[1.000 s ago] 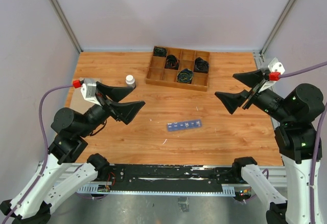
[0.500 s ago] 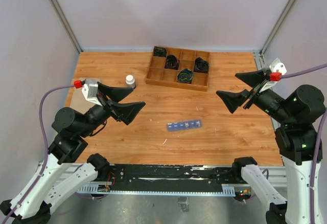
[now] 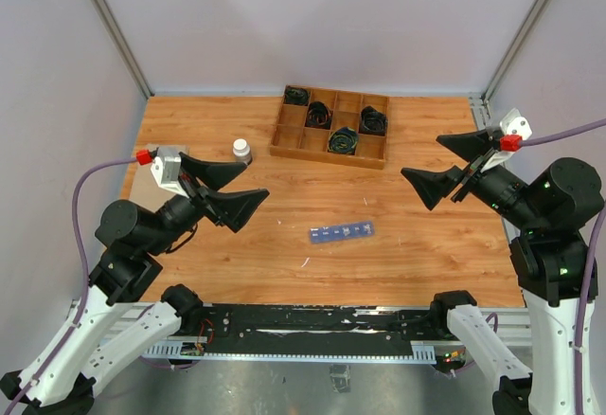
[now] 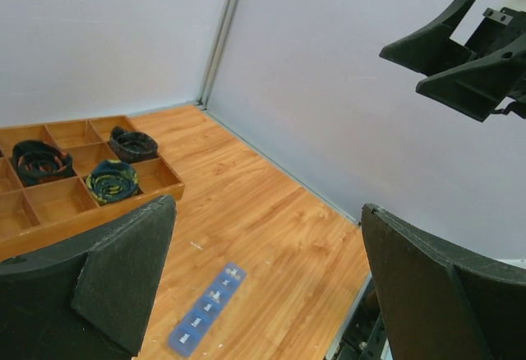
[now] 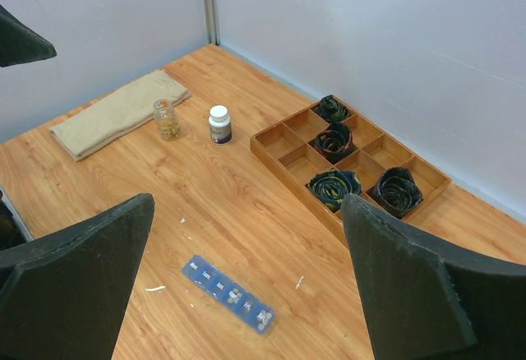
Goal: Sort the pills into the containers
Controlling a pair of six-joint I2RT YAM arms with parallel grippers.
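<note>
The blue pill-organizer strip (image 3: pixel 341 232) lies flat near the middle of the table, its lids shut. It shows in the left wrist view (image 4: pixel 207 309) and in the right wrist view (image 5: pixel 229 293), where pills show through two compartments. My left gripper (image 3: pixel 225 191) is open and empty, raised above the table to the left of the strip. My right gripper (image 3: pixel 453 166) is open and empty, raised to the right of it. Neither touches anything.
A wooden divided tray (image 3: pixel 331 127) of rolled-up dark cloths stands at the back. A white-capped bottle (image 3: pixel 241 151) stands at the left; beside it a small open glass jar of pills (image 5: pixel 167 119) and a folded beige cloth (image 5: pixel 115 114).
</note>
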